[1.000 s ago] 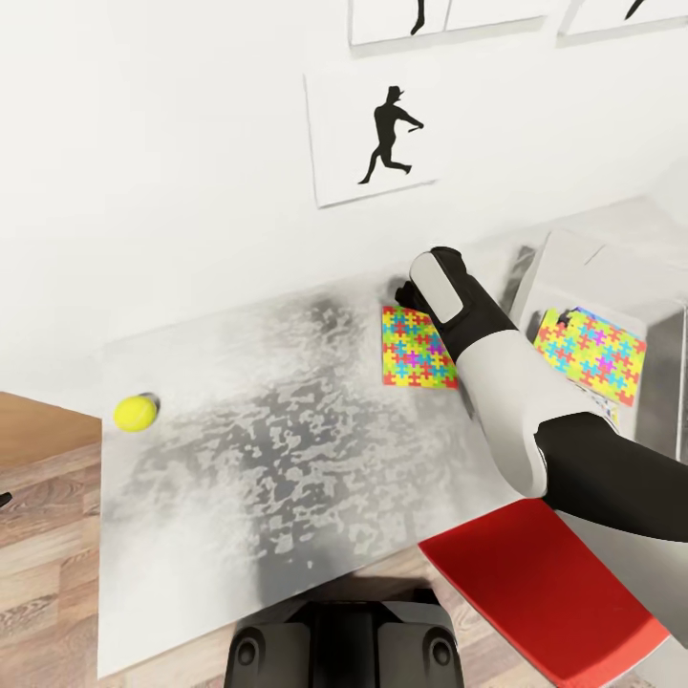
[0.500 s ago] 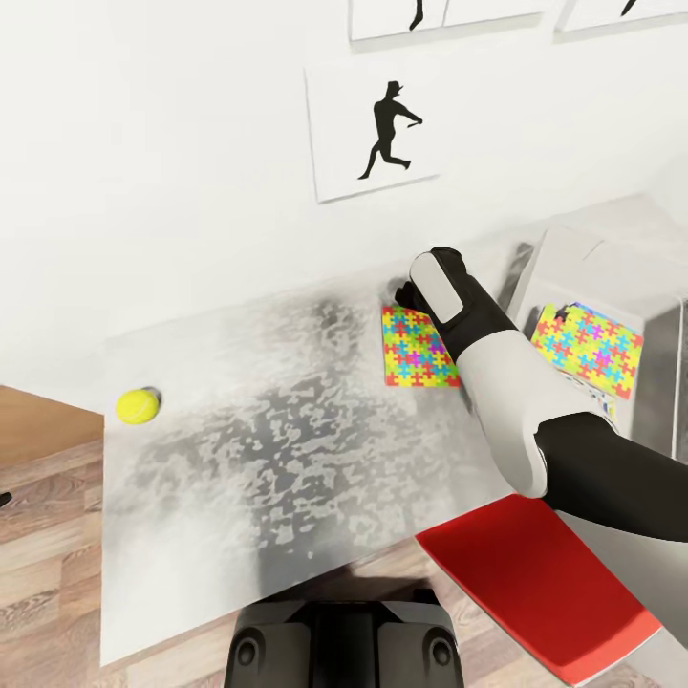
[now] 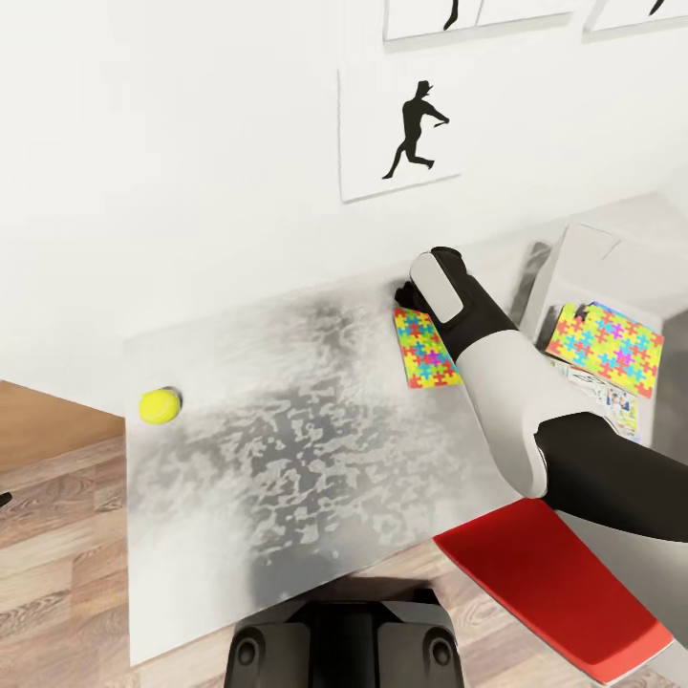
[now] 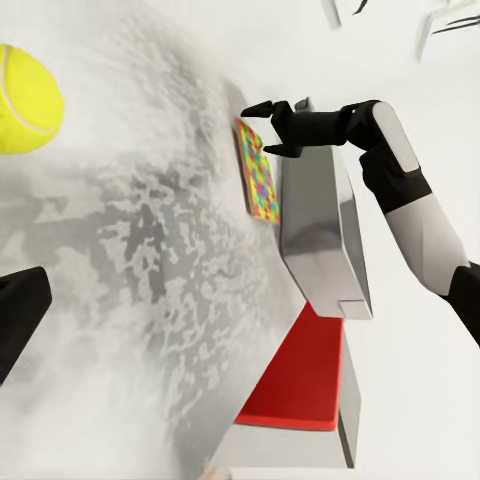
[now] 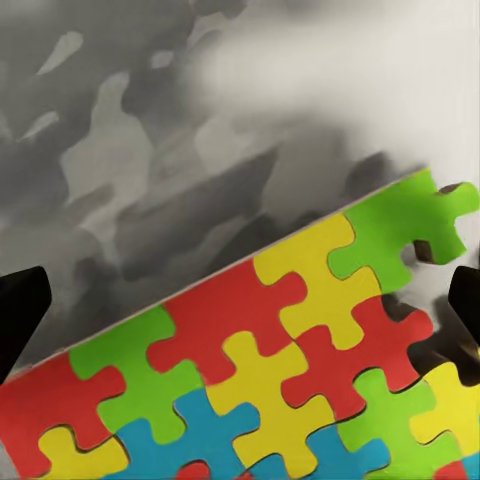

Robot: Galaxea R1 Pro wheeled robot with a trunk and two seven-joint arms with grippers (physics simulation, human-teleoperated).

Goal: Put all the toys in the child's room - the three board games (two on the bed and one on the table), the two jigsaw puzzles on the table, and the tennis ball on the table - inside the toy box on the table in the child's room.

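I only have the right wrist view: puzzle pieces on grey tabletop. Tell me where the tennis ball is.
Observer: The tennis ball lies on the table near its left end, well apart from that puzzle.
Operator: Now report the other puzzle.
Observer: The second puzzle already lies in the toy box, at the table's right end.
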